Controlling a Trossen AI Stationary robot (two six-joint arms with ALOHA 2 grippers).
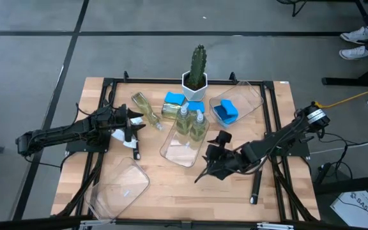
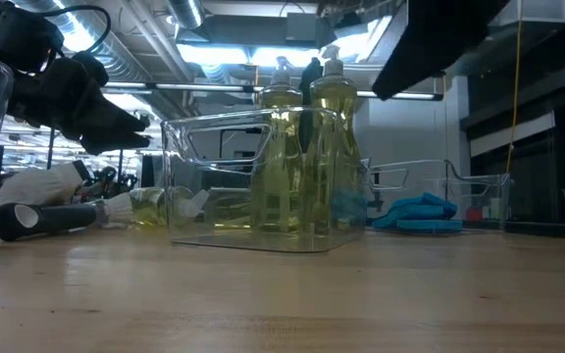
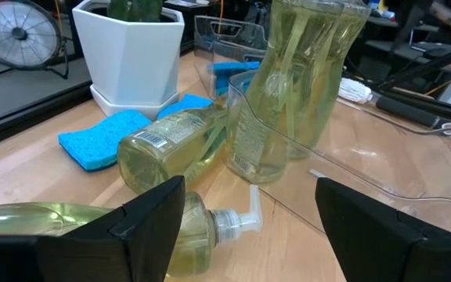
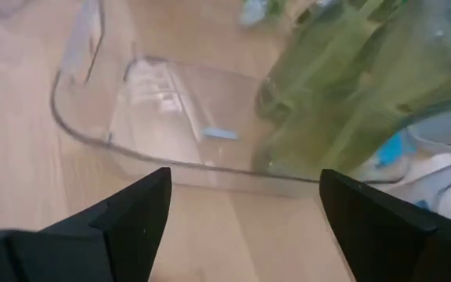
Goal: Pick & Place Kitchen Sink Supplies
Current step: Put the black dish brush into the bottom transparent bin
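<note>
The left gripper (image 1: 135,122) hangs low over the wood with its fingers spread wide and nothing between them. Just ahead of it a bottle (image 1: 143,105) of pale yellow-green liquid lies on its side, pump end toward the fingers in the left wrist view, so the open fingers look set for a grasp on it. Directly beneath this gripper lies a black-handled brush (image 1: 135,148), white head up by the fingers. A second toppled bottle (image 3: 180,144) lies a little farther ahead, label outward, against a blue sponge (image 3: 104,138) at the foot of the white cactus pot (image 1: 195,85).

Beyond both of these, and between the two grippers, sits the middle clear tray (image 1: 177,155). Two bottles (image 1: 190,124) stand upright at its far end, packed side by side (probably to leave the near end free for more supplies). Behind it, another tray (image 1: 251,97) holds blue sponges (image 1: 225,111) by themselves, which suggests the supplies go into trays by kind.

The right gripper (image 1: 211,160) hovers just off the middle tray's near edge, fingers wide apart and empty; its own camera looks into the tray's bare floor with the standing bottles further in. A third tray (image 1: 120,186) lies well back from the left gripper, near the table's front edge.
</note>
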